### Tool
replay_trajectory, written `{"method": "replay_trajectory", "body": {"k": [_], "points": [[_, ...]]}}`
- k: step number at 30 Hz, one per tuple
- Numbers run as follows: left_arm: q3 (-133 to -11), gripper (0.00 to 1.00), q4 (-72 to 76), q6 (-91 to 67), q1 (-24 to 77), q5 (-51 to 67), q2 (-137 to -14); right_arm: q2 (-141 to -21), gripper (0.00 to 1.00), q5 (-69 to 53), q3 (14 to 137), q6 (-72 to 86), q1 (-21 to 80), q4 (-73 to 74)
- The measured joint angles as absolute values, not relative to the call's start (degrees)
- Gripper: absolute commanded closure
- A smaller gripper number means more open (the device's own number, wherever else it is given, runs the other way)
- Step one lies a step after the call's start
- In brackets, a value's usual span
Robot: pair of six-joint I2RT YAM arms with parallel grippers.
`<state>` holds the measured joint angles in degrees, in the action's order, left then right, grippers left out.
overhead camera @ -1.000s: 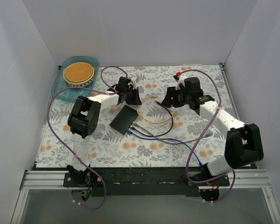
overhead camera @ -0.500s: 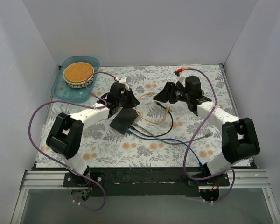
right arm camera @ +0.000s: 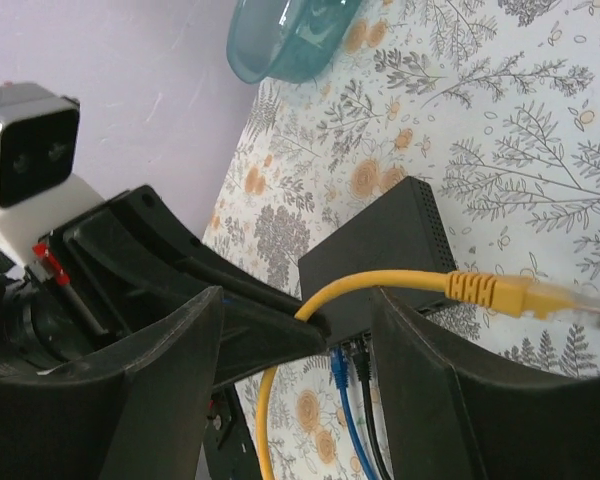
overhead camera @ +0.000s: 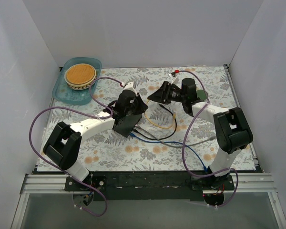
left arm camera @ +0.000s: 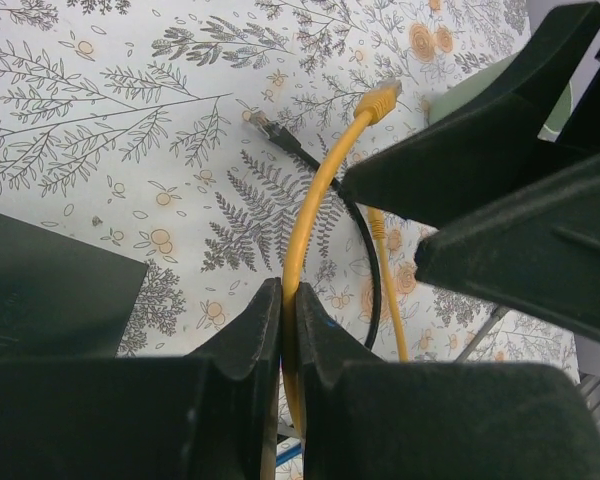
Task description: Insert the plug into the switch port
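Note:
The flat black switch [overhead camera: 125, 124] lies on the flowered mat, with a blue cable [right arm camera: 342, 400] and a black cable plugged into its edge. My left gripper [left arm camera: 288, 290] is shut on the yellow cable [left arm camera: 320, 190] partway along it. The cable's yellow plug [left arm camera: 380, 100] hangs free beyond the pinch. My right gripper [right arm camera: 300, 330] is open, with the yellow cable passing between its fingers and the plug [right arm camera: 525, 293] just off to the right. In the top view both grippers [overhead camera: 139, 108] [overhead camera: 152, 98] meet just above the switch [right arm camera: 380, 245].
A teal tray [overhead camera: 93, 88] holding a plate with a wooden disc sits at the back left. Blue, black and grey cables [overhead camera: 157, 138] trail from the switch across the mat. A loose black plug [left arm camera: 260, 122] lies beside the yellow cable. White walls enclose three sides.
The left arm swung forward over the switch and its gripper closed on the yellow cable. The right gripper moved left until its fingers straddled the same cable.

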<state>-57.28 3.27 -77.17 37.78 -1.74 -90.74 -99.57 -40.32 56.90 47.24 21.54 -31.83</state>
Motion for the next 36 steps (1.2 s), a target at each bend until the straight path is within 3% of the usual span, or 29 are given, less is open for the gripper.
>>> {"method": "replay_trajectory", "body": {"k": [11, 17, 23, 24, 26, 27, 28, 30, 31, 33, 36], "points": [[-57.0, 1.0, 3.0, -79.1, 38.8, -5.1, -88.7, -103.5, 0.42, -41.6, 60.2, 51.1, 21.8, -33.3], [-57.0, 1.0, 3.0, -79.3, 39.1, -5.2, -88.0, -104.1, 0.56, -42.0, 60.4, 52.3, 21.9, -35.5], [-56.4, 1.0, 3.6, -78.8, 40.8, -6.0, -86.8, -108.4, 0.75, -42.4, 63.2, 56.0, 21.9, -39.4], [-56.0, 0.99, 4.0, -78.7, 41.2, -6.4, -86.5, -109.1, 0.87, -42.6, 64.0, 56.9, 21.9, -40.2], [-55.1, 0.97, 4.8, -78.4, 41.6, -7.2, -86.1, -110.3, 0.98, -43.3, 65.4, 58.3, 22.1, -41.5], [-54.8, 0.92, 5.1, -78.3, 41.8, -7.6, -86.0, -110.7, 0.99, -44.0, 66.0, 59.0, 22.3, -42.1], [-54.6, 0.76, 5.4, -78.2, 41.8, -7.9, -85.9, -110.9, 0.99, -44.4, 66.5, 59.5, 22.5, -42.6], [-54.3, 0.4, 5.8, -78.1, 41.8, -8.3, -85.5, -111.2, 0.99, -45.1, 67.2, 60.1, 22.6, -43.7], [-54.1, 0.12, 5.7, -77.8, 41.9, -8.2, -85.2, -111.2, 0.99, -45.2, 67.6, 60.1, 22.5, -44.2], [-54.0, 0.02, 4.9, -77.7, 42.4, -8.8, -84.6, -111.2, 0.99, -46.5, 68.9, 59.0, 22.3, -44.8], [-54.0, 0.02, 3.1, -78.2, 42.3, -9.5, -83.8, -111.2, 0.99, -49.6, 72.6, 53.0, 22.0, -41.4]]}}
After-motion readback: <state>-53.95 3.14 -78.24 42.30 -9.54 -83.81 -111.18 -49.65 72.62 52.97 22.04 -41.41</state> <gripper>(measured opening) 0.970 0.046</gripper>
